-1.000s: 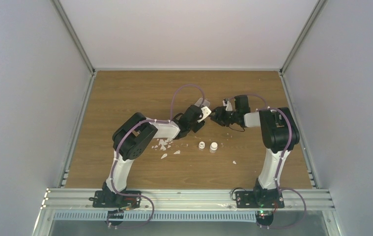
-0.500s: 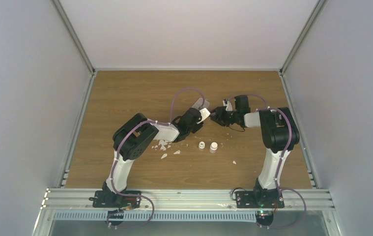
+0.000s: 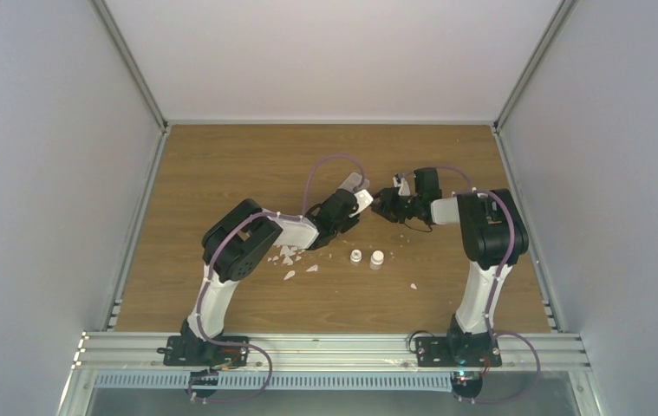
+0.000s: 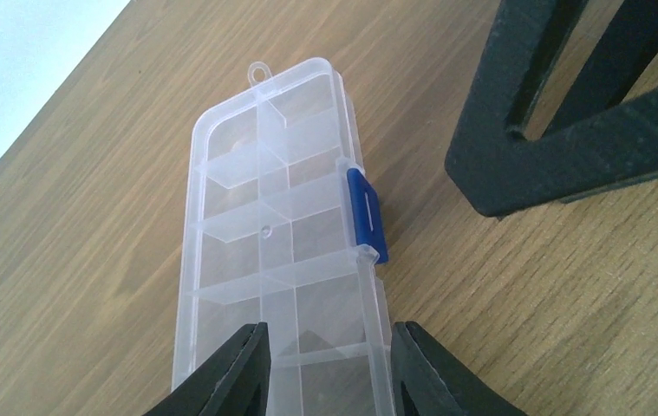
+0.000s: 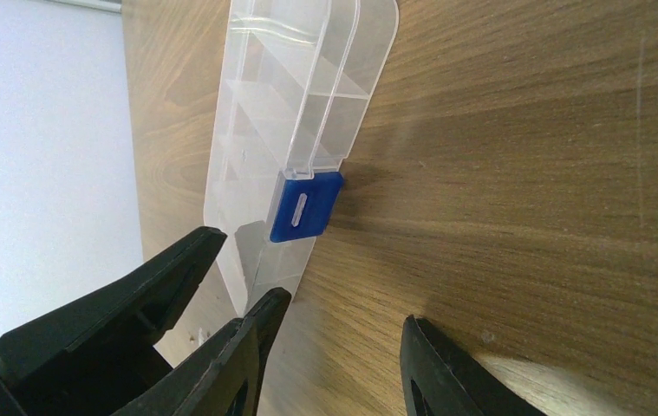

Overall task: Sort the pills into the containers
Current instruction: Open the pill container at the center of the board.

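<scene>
The wooden table carries everything, and the two arms meet just beyond its middle. The clear organiser box lies flat between them.

In the left wrist view the box's long axis runs straight away from the left gripper toward 12 o'clock. That gripper's jaws stand on either side of the box's near end. I cannot tell whether they are actually pressing on it.

The right gripper is spread wide with only bare wood between its fingers. It sits at about 2 o'clock from the box in the left wrist view, just beside the box but not touching it.

The lid looks shut, held by the blue latch halfway along the long side, at 3 o'clock. In the right arm's own camera the latch is at about 11 o'clock from its fingertips. That makes the right arm the nearer one to flip it, I'd say, while the left steadies the box.

Two small white vials stand at 6 o'clock from the box, and white flakes are scattered at about 8 o'clock. I cannot pick out the pills from here.
</scene>
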You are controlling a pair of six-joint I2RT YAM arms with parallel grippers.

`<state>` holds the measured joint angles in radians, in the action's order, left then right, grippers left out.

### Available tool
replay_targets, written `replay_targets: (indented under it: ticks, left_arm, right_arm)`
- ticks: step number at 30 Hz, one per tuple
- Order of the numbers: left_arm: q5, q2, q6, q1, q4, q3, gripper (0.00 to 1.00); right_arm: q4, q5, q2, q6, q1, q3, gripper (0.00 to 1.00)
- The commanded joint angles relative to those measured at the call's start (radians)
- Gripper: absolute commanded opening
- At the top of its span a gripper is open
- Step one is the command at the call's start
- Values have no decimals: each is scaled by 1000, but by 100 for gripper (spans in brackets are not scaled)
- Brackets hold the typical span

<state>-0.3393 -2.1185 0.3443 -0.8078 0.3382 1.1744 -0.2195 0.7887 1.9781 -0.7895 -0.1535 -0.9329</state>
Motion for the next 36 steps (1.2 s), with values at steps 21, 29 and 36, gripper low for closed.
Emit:
replay_targets:
  ticks: [21, 29, 36]
  left_arm:
    - [86, 41, -35, 21, 28, -23, 56]
    - [150, 90, -66, 42, 34, -44, 52]
    - [168, 57, -79, 42, 13, -3, 53]
  right_arm:
    - [76, -45, 61, 15, 13, 30, 100]
    - [20, -19, 31, -25, 10, 40, 100]
    - [-107, 61, 51, -168, -16, 48, 100]
